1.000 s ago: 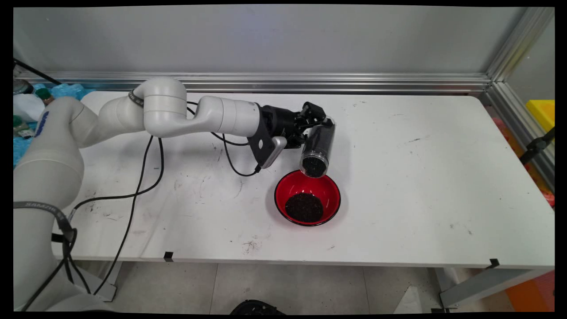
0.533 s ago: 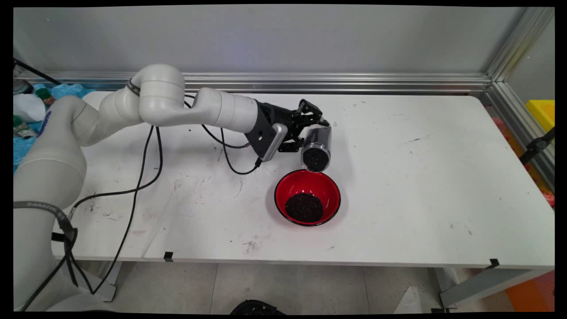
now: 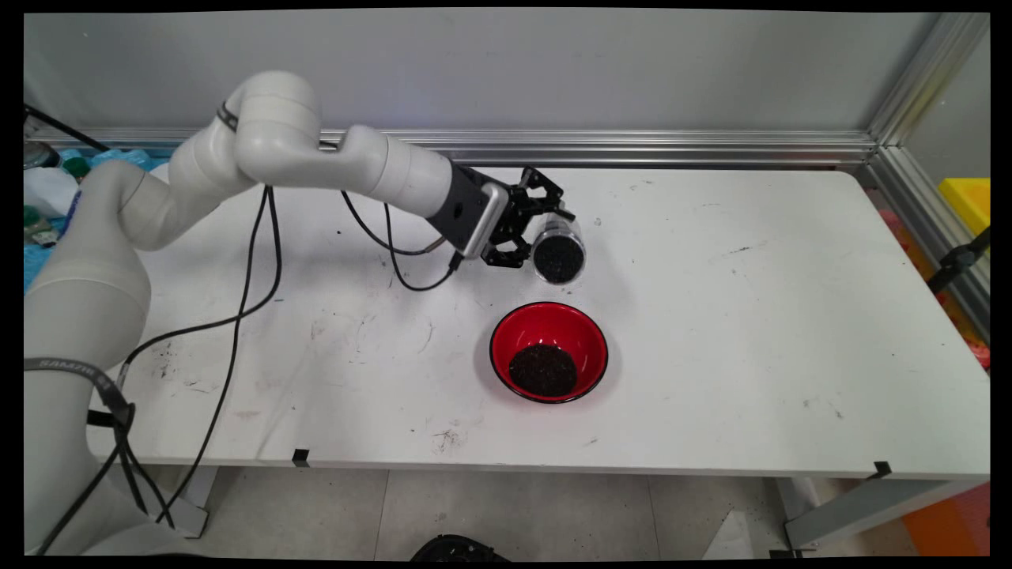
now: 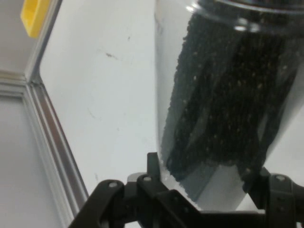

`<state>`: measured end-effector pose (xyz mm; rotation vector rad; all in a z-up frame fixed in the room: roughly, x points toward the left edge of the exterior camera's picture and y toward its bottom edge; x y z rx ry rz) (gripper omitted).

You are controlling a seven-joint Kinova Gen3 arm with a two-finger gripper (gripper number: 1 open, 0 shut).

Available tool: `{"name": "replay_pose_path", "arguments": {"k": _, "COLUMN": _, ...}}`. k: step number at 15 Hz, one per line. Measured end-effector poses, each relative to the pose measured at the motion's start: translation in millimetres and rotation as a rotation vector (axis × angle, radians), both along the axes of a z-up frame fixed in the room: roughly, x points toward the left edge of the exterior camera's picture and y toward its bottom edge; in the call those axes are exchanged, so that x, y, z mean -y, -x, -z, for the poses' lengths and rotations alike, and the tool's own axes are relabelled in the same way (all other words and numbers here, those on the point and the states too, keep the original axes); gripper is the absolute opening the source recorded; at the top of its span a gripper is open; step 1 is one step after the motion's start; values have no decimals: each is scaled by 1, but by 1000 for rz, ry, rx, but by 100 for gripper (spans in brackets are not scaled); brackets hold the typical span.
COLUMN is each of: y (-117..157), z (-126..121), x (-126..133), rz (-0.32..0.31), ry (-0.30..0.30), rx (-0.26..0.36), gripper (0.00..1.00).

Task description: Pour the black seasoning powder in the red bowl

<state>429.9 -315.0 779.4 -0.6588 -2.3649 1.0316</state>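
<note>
My gripper (image 3: 541, 225) is shut on a clear plastic cup (image 3: 558, 251) that holds dark granules. The cup is tipped, its open mouth facing the camera in the main view, and it hangs above the table behind a red bowl (image 3: 549, 351). The bowl has a black rim and a heap of the same dark granules (image 3: 542, 370) in its bottom. In the hand view the cup (image 4: 223, 95) fills the right half, its dark filling pressed against the wall, with my gripper (image 4: 204, 185) clamped around its lower end.
The white table (image 3: 751, 316) has scuff marks. An aluminium rail (image 3: 632, 146) runs along the back wall and down the right side. Black cables (image 3: 253, 276) hang from the arm over the left part of the table. A yellow box (image 3: 966, 201) stands beyond the right rail.
The arm has lifted and drawn the cup back from over the bowl, tilting its mouth up from pointing down into the bowl. The bowl has stayed in place.
</note>
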Motion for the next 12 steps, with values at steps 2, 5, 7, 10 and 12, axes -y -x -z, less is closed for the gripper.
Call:
{"name": "replay_pose_path", "arguments": {"k": 2, "y": -6, "z": -9, "x": 5, "rz": -44, "ry": -66, "rx": -21, "gripper": 0}}
{"name": "replay_pose_path", "arguments": {"k": 5, "y": -15, "z": -20, "x": 13, "rz": -125, "ry": -168, "rx": -67, "gripper": 0}}
{"name": "replay_pose_path", "arguments": {"k": 7, "y": -21, "z": -26, "x": 17, "rz": -184, "ry": -238, "rx": -102, "gripper": 0}}
{"name": "replay_pose_path", "arguments": {"k": 10, "y": -30, "z": -34, "x": 21, "rz": -284, "ry": -345, "rx": -165, "gripper": 0}}
{"name": "replay_pose_path", "arguments": {"k": 12, "y": -36, "z": -37, "x": 23, "rz": -347, "ry": -406, "rx": -211, "gripper": 0}}
